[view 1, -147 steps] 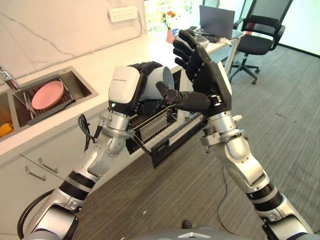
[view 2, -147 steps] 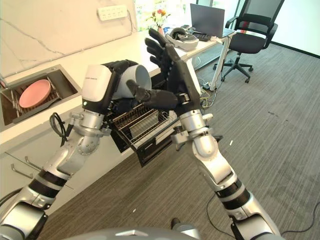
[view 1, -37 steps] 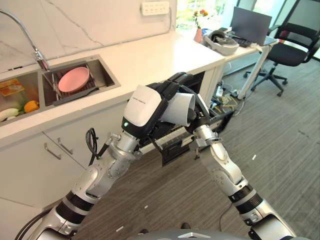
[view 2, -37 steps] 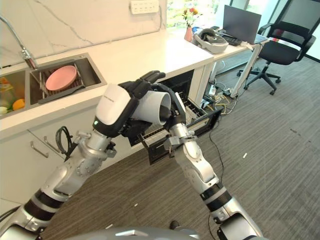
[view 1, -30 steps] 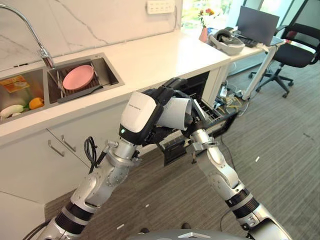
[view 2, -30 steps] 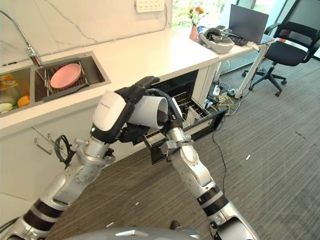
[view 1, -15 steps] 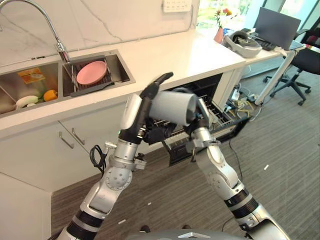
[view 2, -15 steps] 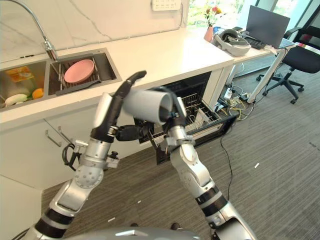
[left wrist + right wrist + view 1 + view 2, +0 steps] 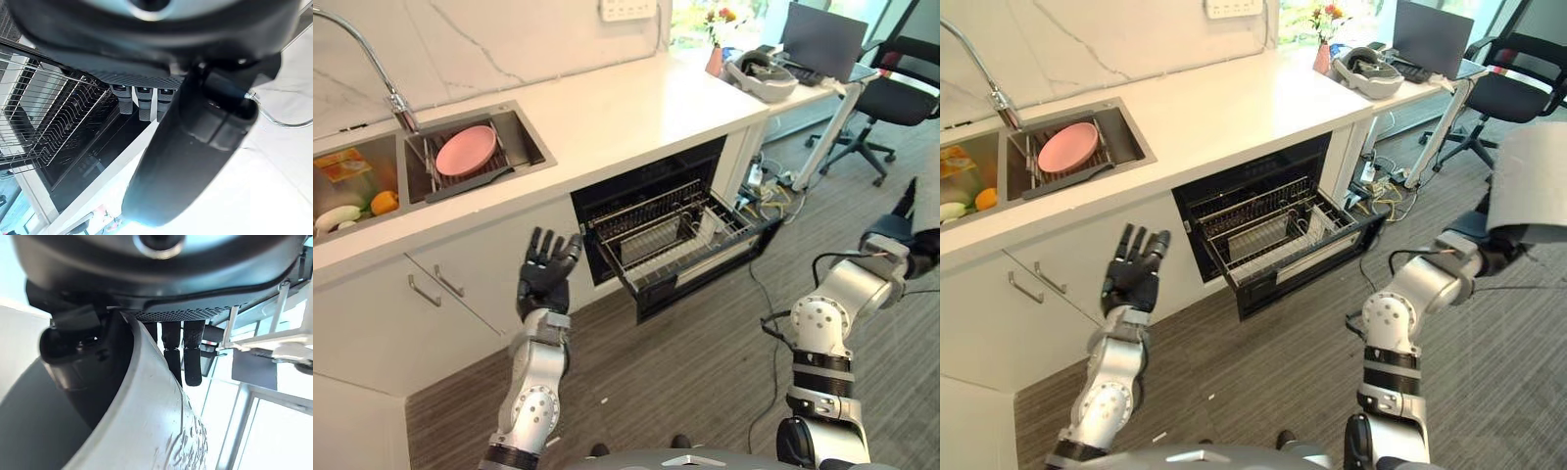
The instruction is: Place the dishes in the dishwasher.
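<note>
While held out to the robot's right, well apart from the dishwasher [image 9: 1273,240], the grey cup [image 9: 1531,181] rides in the right hand [image 9: 173,355], thumb inside the wall, fingers outside.

The cup looks rigid, smooth and light, so probably slippery and breakable; a pinch across the rim wall suits it. The pulled-out rack [image 9: 671,230] stands bare below the counter [image 9: 607,108]. A pink plate [image 9: 465,150] waits in the sink [image 9: 524,147]. The left hand [image 9: 545,274] is raised, fingers spread and empty.
</note>
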### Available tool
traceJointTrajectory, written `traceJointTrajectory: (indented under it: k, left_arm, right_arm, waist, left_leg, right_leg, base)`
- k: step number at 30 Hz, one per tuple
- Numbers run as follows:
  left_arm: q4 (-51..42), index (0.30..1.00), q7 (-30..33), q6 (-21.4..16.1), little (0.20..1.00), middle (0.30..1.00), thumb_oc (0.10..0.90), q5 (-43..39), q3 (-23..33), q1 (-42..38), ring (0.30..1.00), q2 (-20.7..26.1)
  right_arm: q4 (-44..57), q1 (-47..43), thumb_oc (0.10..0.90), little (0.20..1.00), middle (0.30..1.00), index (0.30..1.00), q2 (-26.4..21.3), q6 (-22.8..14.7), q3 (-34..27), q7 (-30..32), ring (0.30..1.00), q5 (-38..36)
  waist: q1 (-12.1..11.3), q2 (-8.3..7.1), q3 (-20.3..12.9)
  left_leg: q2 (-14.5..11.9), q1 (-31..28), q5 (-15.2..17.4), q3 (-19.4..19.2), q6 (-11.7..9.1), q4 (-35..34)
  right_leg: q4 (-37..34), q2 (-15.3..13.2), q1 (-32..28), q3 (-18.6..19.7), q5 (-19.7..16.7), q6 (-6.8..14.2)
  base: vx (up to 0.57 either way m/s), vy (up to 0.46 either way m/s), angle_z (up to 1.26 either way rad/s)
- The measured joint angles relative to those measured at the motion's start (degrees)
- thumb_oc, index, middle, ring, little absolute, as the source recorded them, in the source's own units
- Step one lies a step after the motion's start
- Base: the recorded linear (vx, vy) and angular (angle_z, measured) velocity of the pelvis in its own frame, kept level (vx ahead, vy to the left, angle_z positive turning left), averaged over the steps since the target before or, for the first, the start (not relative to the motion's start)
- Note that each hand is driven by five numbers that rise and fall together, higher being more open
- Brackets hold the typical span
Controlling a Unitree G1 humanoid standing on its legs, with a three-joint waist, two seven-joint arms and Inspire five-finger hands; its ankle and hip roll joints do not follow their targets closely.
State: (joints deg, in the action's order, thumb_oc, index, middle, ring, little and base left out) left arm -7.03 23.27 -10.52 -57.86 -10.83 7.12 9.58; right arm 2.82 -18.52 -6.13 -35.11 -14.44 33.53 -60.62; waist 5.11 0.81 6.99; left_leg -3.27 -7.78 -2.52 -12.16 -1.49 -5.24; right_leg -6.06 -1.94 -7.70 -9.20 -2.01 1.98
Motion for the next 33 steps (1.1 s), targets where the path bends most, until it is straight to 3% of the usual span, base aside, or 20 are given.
traceJointTrajectory:
  k: [4, 5, 7, 8, 11, 13, 19, 20, 22, 24, 25, 28, 33]
  left_arm:
    - [3.05, 0.9, 0.17, 0.98, 0.9, 0.9, 0.8, 4.16, 0.86, 0.22, 0.9, 0.7]
    - [4.19, 0.9, 0.4, 2.08, 0.9, 0.9, 0.8, 7.17, 1.15, 0.63, 0.9, 1.65]
    - [8.51, 0.9, -1.26, 3.9, 0.9, 0.9, 0.8, 15.31, 0.81, 0.45, 0.9, 4.05]
    - [9.01, 0.9, -0.96, 4.92, 0.9, 0.9, 0.8, 16.56, 1.58, 1.82, 0.9, 5.14]
    - [13.55, 0.9, -2.15, 6.38, 0.9, 0.9, 0.8, 18.74, 3.35, 4.63, 0.9, 5.79]
    - [17.69, 0.9, -4.0, 7.28, 0.9, 0.9, 0.8, 20.37, 2.5, 6.02, 0.9, 5.68]
    - [18.8, 0.9, -6.73, 8.84, 0.9, 0.9, 0.8, 20.42, 2.29, 10.37, 0.9, 6.76]
    - [18.96, 0.9, -7.44, 8.84, 0.9, 0.9, 0.8, 20.76, 2.23, 10.79, 0.9, 6.98]
    - [19.01, 0.9, -8.68, 8.77, 0.9, 0.9, 0.8, 22.53, 2.22, 11.39, 0.9, 7.51]
    - [19.52, 0.9, -9.15, 8.76, 0.9, 0.9, 0.8, 22.7, 2.24, 11.59, 0.9, 7.66]
    - [20.2, 0.9, -9.75, 8.62, 0.9, 0.9, 0.8, 22.74, 2.28, 11.61, 0.9, 8.18]
    - [20.78, 0.9, -10.09, 8.23, 0.9, 0.9, 0.8, 22.76, 2.53, 10.51, 0.9, 8.38]
    - [22.62, 0.9, -10.58, 7.76, 0.9, 0.9, 0.8, 22.81, 2.57, 7.35, 0.9, 8.75]
  right_arm:
    - [-4.91, 3.78, 0.4, 0.3, 0.3, 0.3, -7.03, 6.79, 3.93, 0.02, 0.3, 5.11]
    - [-6.33, 4.61, 0.4, 0.3, 0.3, 0.3, -9.64, 10.37, 3.97, 0.28, 0.3, 8.1]
    - [-16.01, 5.49, 0.4, 0.3, 0.3, 0.3, -23.7, 17.96, 9.09, -0.93, 0.3, 17.92]
    - [-17.37, 5.48, 0.4, 0.3, 0.3, 0.3, -27.8, 21.4, 8.93, -2.38, 0.3, 19.57]
    - [-21.77, 4.57, 0.4, 0.3, 0.3, 0.3, -33.26, 27.6, 9.89, -4.86, 0.3, 28.42]
    - [-28.34, 0.98, 0.4, 0.3, 0.3, 0.3, -43.3, 33.88, 19.6, -8.09, 0.3, 40.15]
    - [-40.27, -7.76, 0.4, 0.3, 0.3, 0.3, -43.99, 37.11, 20.91, -13.48, 0.3, 46.14]
    - [-41.08, -9.03, 0.4, 0.3, 0.3, 0.3, -43.96, 37.14, 21.31, -14.74, 0.3, 47.04]
    - [-45.15, -13.46, 0.4, 0.3, 0.3, 0.3, -46.38, 37.16, 28.68, -17.01, 0.3, 48.76]
    - [-45.55, -14.92, 0.4, 0.3, 0.3, 0.3, -46.76, 37.05, 30.24, -18.59, 0.3, 50.52]
    - [-48.14, -18.72, 0.4, 0.3, 0.3, 0.3, -46.76, 36.46, 33.91, -19.82, 0.3, 50.55]
    - [-50.39, -22.58, 0.4, 0.3, 0.3, 0.3, -46.76, 36.47, 35.9, -20.35, 0.3, 50.53]
    - [-56.8, -31.37, 0.4, 0.3, 0.3, 0.3, -45.22, 35.33, 39.42, -21.9, 0.3, 50.31]
  waist:
    - [-0.32, 0.36, -0.06]
    - [-0.46, 0.15, 0.06]
    - [-1.77, 0.15, 0.05]
    - [-2.04, -0.29, 0.32]
    - [-2.32, -1.27, 0.82]
    - [-3.27, -2.18, 1.48]
    - [-5.99, -5.75, 3.33]
    - [-6.41, -5.92, 3.54]
    - [-6.69, -6.15, 3.7]
    - [-8.43, -6.26, 3.78]
    - [-9.27, -6.25, 3.94]
    - [-10.05, -6.4, 5.5]
    - [-14.09, -6.97, 9.67]
  left_leg:
    - [-0.04, 0.04, -0.02, -0.01, -0.02, 0.01]
    - [-0.03, 0.24, -0.02, -0.01, -0.02, 0.01]
    - [0.08, 0.67, -0.04, 0.01, 0.02, 0.01]
    - [0.07, 1.18, -0.14, 0.05, 0.06, 0.01]
    - [-0.15, 1.06, -0.16, 0.16, 0.01, 0.01]
    - [-0.02, 1.25, -0.16, 0.21, 0.02, 0.0]
    - [-0.29, 3.93, -1.14, 1.08, -0.07, 0.02]
    - [-0.21, 4.02, -1.16, 1.24, -0.06, 0.01]
    - [-0.15, 4.9, -1.37, 1.84, -0.01, 0.02]
    - [-0.1, 5.34, -1.45, 2.11, 0.03, 0.02]
    - [-0.05, 6.58, -1.66, 2.7, 0.04, 0.05]
    - [0.05, 8.74, -2.51, 4.28, 0.01, 0.1]
    - [-0.12, 14.11, -3.69, 6.18, -0.14, 0.63]
  right_leg:
    - [0.02, 0.06, -0.1, 0.05, -0.31, -0.3]
    - [0.09, 0.09, 0.0, 0.06, -0.45, -0.43]
    - [0.2, -0.05, 0.52, 0.03, -0.61, -0.45]
    - [0.25, -0.03, 0.91, -0.05, -0.7, -0.47]
    - [0.19, 0.18, 0.81, -0.16, -0.68, -0.48]
    - [0.2, 0.03, 0.93, -0.3, -0.7, -0.47]
    - [0.04, 0.32, 3.09, -1.14, -1.14, -0.49]
    - [0.22, 0.27, 3.16, -1.38, -1.18, -0.55]
    - [0.05, 0.19, 3.77, -1.87, -1.17, -0.53]
    - [0.04, 0.17, 4.1, -2.15, -1.17, -0.53]
    - [0.01, 0.1, 4.99, -2.91, -1.15, -0.52]
    - [0.03, 0.08, 6.45, -4.27, -1.29, -0.48]
    - [0.23, 0.36, 10.85, -6.07, -2.02, -1.11]
  base:
    - [-0.05, -0.004, -0.01]
    - [-0.06, -0.004, 0.0]
    - [-0.05, -0.004, 0.01]
    - [-0.04, -0.003, 0.01]
    - [-0.02, 0.004, 0.0]
    - [0.0, -0.003, 0.02]
    - [-0.04, -0.011, 0.07]
    - [-0.04, -0.007, 0.11]
    - [-0.02, -0.007, 0.16]
    - [-0.05, -0.017, 0.15]
    - [-0.08, -0.03, 0.21]
    - [-0.07, -0.027, 0.29]
    - [-0.04, -0.032, 0.18]
